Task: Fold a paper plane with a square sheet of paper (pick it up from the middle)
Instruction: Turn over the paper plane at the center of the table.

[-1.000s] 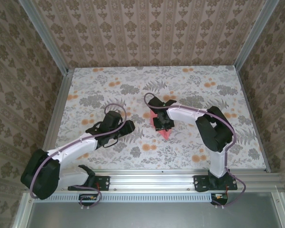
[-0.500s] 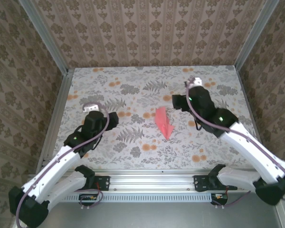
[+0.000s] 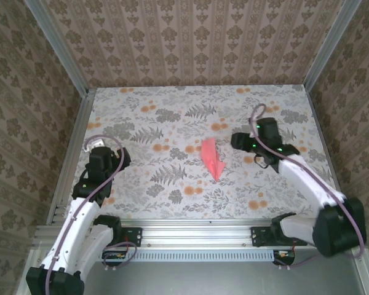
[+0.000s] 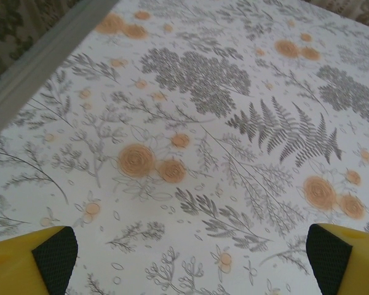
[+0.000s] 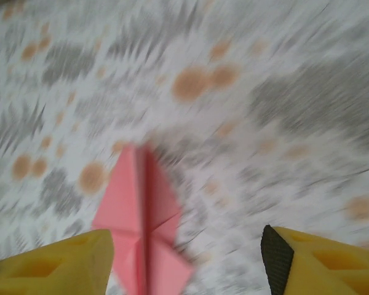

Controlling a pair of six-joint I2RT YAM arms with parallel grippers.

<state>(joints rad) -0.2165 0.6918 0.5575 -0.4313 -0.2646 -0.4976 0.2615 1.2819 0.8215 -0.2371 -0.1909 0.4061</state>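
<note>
Square sheet of paper lies folded at the centre of the bench in the overhead view. It is creased into a narrow dart, with the point toward the lower frame and the broader end toward the top. The right wrist view, which is motion-blurred, shows the pink sheet at lower left of centre, with a centre crease and folded flaps. My reading is that the plane shape is made and has been set where both arms can reach it. Left gripper has its jaws spread wide and nothing between them, looking down on bare floral print. In the overhead view that arm sits at the left side of the frame, well apart from the paper. Right gripper also stands open and empty, its yellow fingers at the lower corners of its view and the paper lying beyond them, not touched. In the overhead view it sits right of centre, apart from the dart. Both arms stand off from the sheet, probably so the folds are left undisturbed. No brand, label or lettering is legible on the paper, the bench print or the patterned walls.
</note>
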